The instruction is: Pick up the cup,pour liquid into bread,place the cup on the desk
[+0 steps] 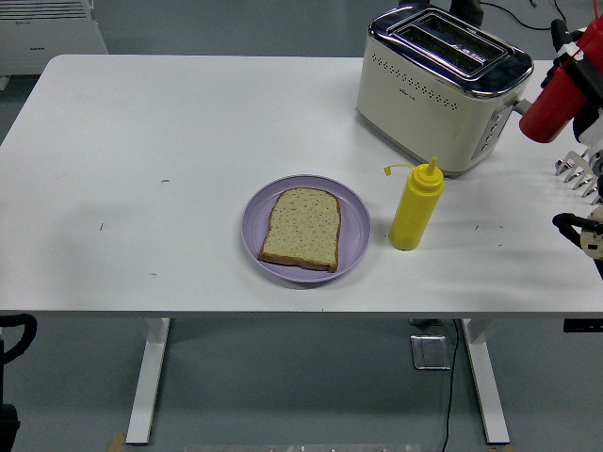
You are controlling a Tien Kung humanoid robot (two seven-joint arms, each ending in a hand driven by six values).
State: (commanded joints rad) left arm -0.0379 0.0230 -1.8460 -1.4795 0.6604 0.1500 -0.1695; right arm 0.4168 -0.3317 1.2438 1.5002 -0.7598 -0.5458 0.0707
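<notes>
A yellow squeeze bottle (416, 206) with a pointed nozzle stands upright on the white table (170, 141), right of the plate; no cup shows. A slice of brown bread (301, 229) lies flat on the lilac plate (353, 226) near the front edge. My right hand (575, 175) enters at the far right edge, well right of the bottle and apart from it. Its fingers are closed on a red squeeze bottle. That red bottle hangs beside the toaster. My left arm (11, 331) rests below the table's front left corner, its hand hidden.
A cream and chrome toaster (438, 87) stands at the back right, just behind the bottle. A white cabinet (47, 33) sits beyond the far left corner.
</notes>
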